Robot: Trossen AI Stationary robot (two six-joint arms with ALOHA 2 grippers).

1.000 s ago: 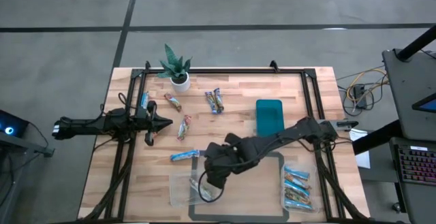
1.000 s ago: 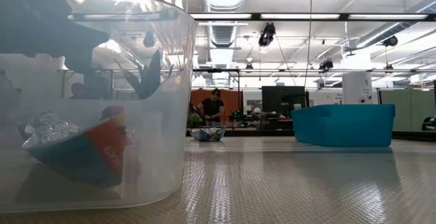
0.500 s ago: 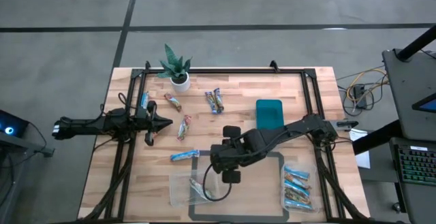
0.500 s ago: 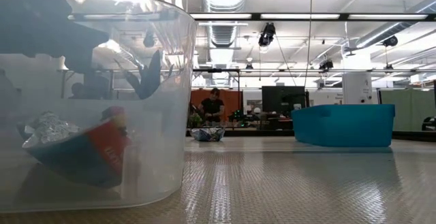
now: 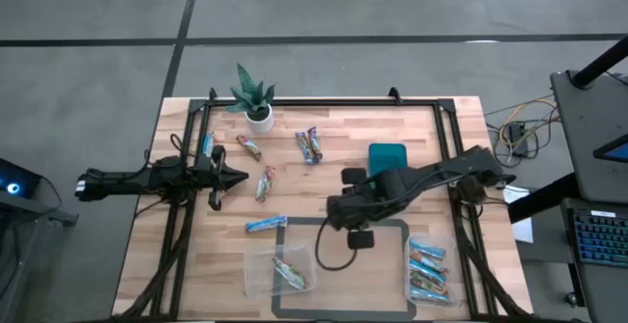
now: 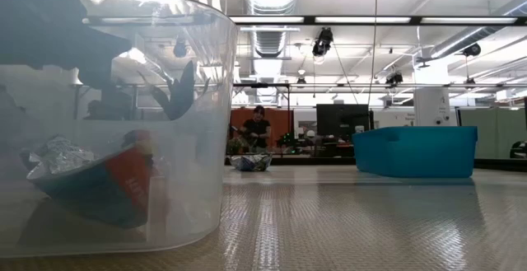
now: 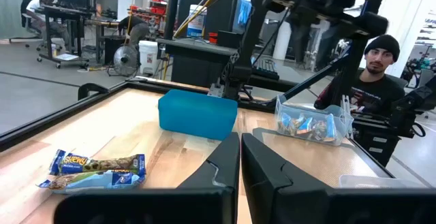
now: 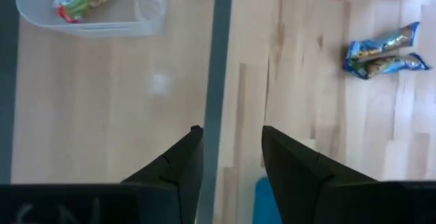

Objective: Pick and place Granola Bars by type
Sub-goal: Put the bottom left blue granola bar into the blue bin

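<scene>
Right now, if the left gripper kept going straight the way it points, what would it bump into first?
Probably the teal bin: the left gripper, shut, aims at it across bare table. A pair of bars lies off to one side.

Pale matt wooden table (image 5: 324,181), glossy clear plastic tub (image 5: 257,276), crinkly shiny-wrapped granola bars (image 5: 310,145).

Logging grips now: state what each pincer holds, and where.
Nothing held. Right pincer is open and empty above the wooden table; left pincer is shut, empty.

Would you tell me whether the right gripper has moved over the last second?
Yes. The right gripper, open and empty, has moved from over the clear tub toward the teal bin.
</scene>
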